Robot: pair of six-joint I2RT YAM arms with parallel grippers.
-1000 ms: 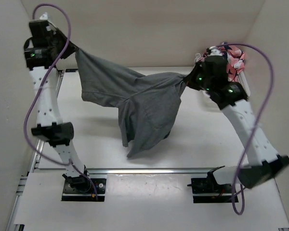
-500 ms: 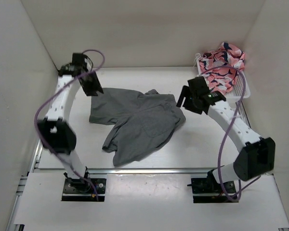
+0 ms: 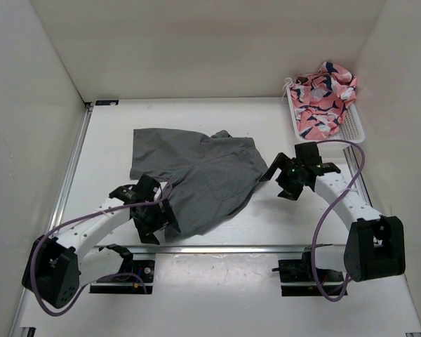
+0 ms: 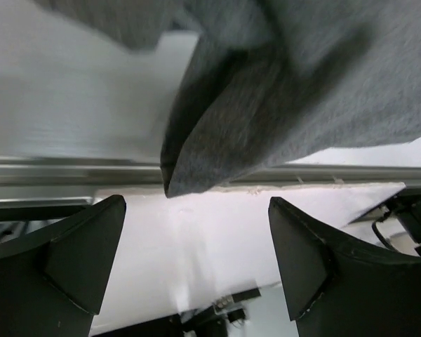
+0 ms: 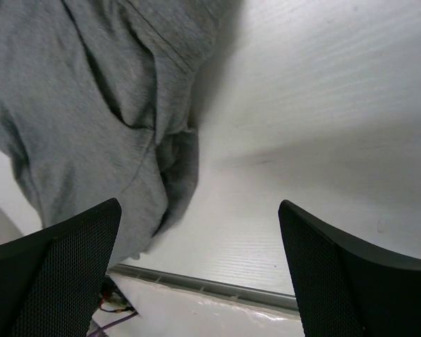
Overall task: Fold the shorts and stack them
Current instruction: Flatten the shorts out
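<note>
Left pincer [image 4: 196, 260] - jaws wide apart, nothing between them. It hovers low over the near leg hem of the grey shorts [image 3: 196, 168], whose corner droops onto the metal rail [image 4: 70, 172]. Right pincer [image 5: 200, 239] is likewise apart & empty, just beside the cloth's right edge, above the bare desk [image 3: 105, 154]. The grey shorts lie spread but rumpled mid-desk, w/ a bunched fold near the crotch.

Judgement: drag the hem off the rail 1st, flatten the bunch, then have the 2 pincers nip matching corners of 1 side & carry it over so hems & waistband line up - grabbing 2 layers would spoil the fold.

Containers: 1 white basket [image 3: 354, 130] at far right holds the pink patterned shorts [image 3: 323, 95], heaped & unfolded, spilling over its far rim.
</note>
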